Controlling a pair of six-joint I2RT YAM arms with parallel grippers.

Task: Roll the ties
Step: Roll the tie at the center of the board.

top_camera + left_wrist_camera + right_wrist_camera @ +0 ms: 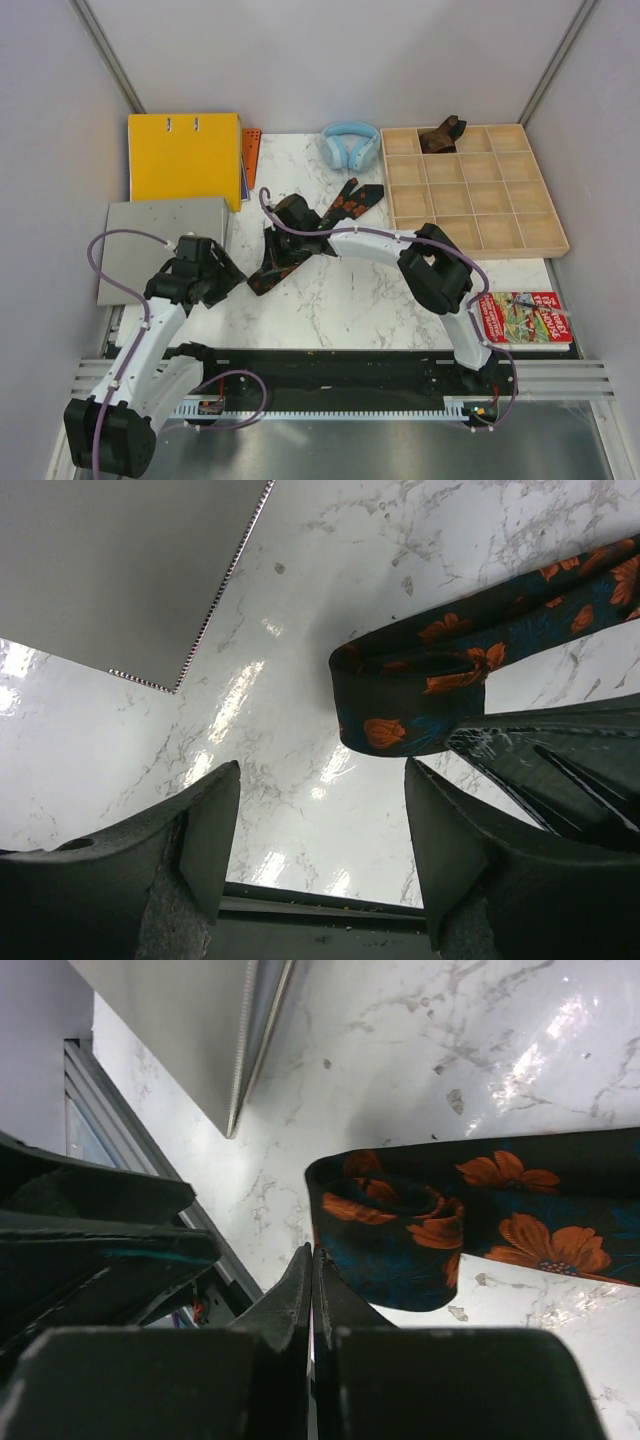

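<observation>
Both empty | L fingers [205,830] spread wide | R fingers [295,1305] pressed together, tips just beside rolled end of patterned tie [400,1235]

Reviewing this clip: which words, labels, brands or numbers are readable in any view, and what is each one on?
Cover of the red book: title lettering, too small and blurred to read.
On the yellow binder, headphones, wooden tray and patterned tie: no text visible.
Both wrist views: no text at all.
</observation>
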